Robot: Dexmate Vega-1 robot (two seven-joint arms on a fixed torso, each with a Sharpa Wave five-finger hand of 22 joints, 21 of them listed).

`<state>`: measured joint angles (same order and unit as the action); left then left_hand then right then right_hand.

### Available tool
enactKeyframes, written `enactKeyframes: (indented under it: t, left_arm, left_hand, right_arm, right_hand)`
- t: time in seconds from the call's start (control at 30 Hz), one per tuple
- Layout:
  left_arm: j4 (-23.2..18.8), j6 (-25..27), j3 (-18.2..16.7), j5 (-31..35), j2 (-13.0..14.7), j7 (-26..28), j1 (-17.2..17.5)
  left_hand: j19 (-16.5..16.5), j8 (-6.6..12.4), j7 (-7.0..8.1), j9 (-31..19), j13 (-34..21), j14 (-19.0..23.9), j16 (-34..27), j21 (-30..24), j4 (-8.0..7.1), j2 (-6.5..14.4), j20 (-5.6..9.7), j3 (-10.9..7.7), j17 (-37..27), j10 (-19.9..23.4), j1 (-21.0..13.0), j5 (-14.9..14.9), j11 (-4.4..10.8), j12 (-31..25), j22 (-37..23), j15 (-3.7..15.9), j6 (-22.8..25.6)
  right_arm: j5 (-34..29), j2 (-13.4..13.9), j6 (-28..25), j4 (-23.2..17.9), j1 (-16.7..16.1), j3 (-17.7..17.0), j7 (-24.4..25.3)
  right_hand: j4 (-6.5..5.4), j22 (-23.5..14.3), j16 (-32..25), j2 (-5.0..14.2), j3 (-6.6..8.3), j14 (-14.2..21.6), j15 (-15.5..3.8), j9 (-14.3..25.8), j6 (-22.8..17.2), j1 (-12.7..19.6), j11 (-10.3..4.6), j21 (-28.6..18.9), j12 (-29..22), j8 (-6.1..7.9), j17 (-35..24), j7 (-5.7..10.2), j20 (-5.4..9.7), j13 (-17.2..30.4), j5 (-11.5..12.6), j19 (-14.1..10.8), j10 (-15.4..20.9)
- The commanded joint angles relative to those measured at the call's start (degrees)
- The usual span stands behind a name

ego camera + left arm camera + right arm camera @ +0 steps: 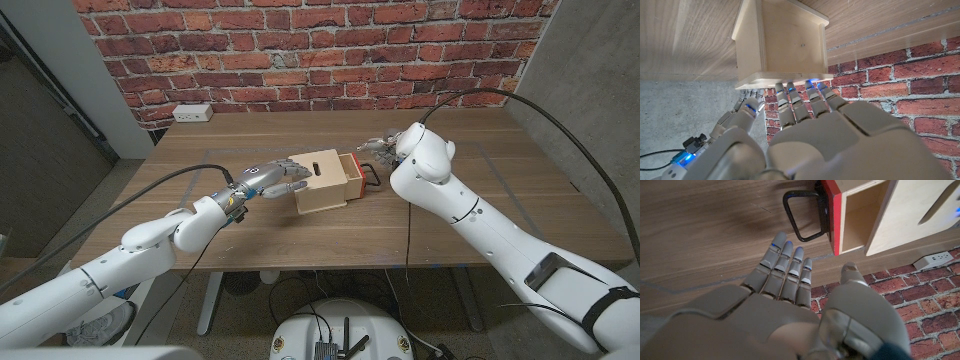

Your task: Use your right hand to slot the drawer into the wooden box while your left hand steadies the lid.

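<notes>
The drawer (352,176) sticks partway out of the wooden box (322,182) mid-table, its black handle (370,173) toward three o'clock, just beside the empty, loosely spread right hand (388,148), while the left hand (272,178) presses its fingers (790,96) on the lid (310,165).
</notes>
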<state>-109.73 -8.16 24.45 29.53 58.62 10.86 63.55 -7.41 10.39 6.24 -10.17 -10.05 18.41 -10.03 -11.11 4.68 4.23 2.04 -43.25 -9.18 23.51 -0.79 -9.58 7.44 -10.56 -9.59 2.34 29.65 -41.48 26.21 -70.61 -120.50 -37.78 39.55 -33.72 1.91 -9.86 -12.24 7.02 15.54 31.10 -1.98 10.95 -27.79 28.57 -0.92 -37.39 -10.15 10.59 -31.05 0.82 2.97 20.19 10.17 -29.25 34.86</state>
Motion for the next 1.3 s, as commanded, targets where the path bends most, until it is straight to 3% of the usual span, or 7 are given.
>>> enactKeyframes:
  t: [0.03, 0.3, 0.6, 1.03, 1.3]
  left_arm:
    - [-0.12, 0.25, -0.23, 0.34, -0.16, 0.8, -0.08]
    - [-0.07, 0.58, -0.02, 0.39, -0.48, 0.57, -0.42]
    - [-0.39, 0.88, -0.12, 0.62, -0.54, 1.1, -0.16]
    - [-1.47, 2.12, -0.4, 1.31, -0.44, 1.62, 0.55]
    - [-1.68, 2.26, -0.21, 1.48, -0.44, 1.44, 0.49]
  left_hand:
    - [-0.37, 0.05, -0.07, -0.04, -0.16, -0.63, 0.35, 0.13, 0.13, 2.03, 9.3, -0.4, -0.23, -0.65, -0.28, -0.31, 0.11, 0.12, -0.21, 9.39, -0.32]
    - [-0.36, 0.06, 0.14, -0.04, -0.15, -0.85, 0.33, 0.15, 0.35, 2.01, 9.32, -0.51, -0.22, -0.96, -0.35, -0.32, 0.15, 0.14, -0.21, 9.45, -0.49]
    - [-0.29, 0.11, 0.06, -0.04, -0.14, -1.08, 0.31, 0.19, 0.53, 1.97, 9.28, -0.59, -0.23, -1.13, -0.34, -0.31, 0.2, 0.09, -0.22, 9.46, -0.58]
    - [-0.2, 0.01, 0.39, -0.04, -0.13, -1.79, 0.36, 0.22, 0.72, 1.96, 9.33, -0.7, -0.24, -2.06, -0.31, -0.3, 0.22, 0.26, -0.23, 9.65, -1.22]
    - [-0.13, 0.07, 0.49, -0.04, -0.12, -1.99, 0.35, 0.24, 0.82, 1.92, 9.34, -0.73, -0.23, -2.2, -0.3, -0.29, 0.31, 0.22, -0.23, 9.6, -1.22]
  right_arm:
    - [27.7, 5.87, 10.62, -5.84, -10.49, -9.02, 26.62]
    - [36.56, 8.34, 17.53, -5.29, -13.77, -10.9, 36.4]
    - [44.06, 11.28, 27.57, -3.17, -16.9, -12.16, 43.18]
    - [50.81, 14.5, 37.31, -0.37, -18.97, -12.14, 47.37]
    - [53.62, 16.08, 43.78, 2.25, -19.59, -11.6, 47.14]
  right_hand:
    - [-0.71, -0.02, 0.18, 0.11, -0.2, -0.74, 0.12, 0.1, 0.53, -1.44, 0.11, 0.42, -0.21, -0.04, 0.16, 0.42, 0.02, -0.33, 0.11, 0.38, -0.79]
    - [-1.75, 0.09, 0.69, 0.53, -0.74, -2.39, 0.48, -0.06, 1.14, -3.84, -0.16, 1.36, -0.02, -0.01, 0.77, 0.59, 0.2, -1.3, 0.3, 1.06, -2.2]
    - [-3.12, 0.35, 1.64, 0.81, -1.42, -6.44, 1.08, -0.28, 2.22, -7.27, 0.38, 3.84, 0.16, -0.01, 1.98, 0.37, -0.26, -3.12, 0.61, 3.54, -4.74]
    - [-5.09, 0.46, 1.81, 1.04, -2.21, -11.67, 1.64, -0.5, 5.26, -11.84, 0.56, 7.84, 0.28, -0.37, 3.74, -0.08, -0.59, -5.82, 0.97, 7.34, -9.35]
    - [-6.6, 0.44, 1.79, 1.04, -2.79, -14.84, 0.66, -0.57, 8.31, -14.91, 0.54, 10.57, 0.21, -0.59, 4.71, -0.9, 0.17, -7.36, 1.17, 10.03, -11.87]
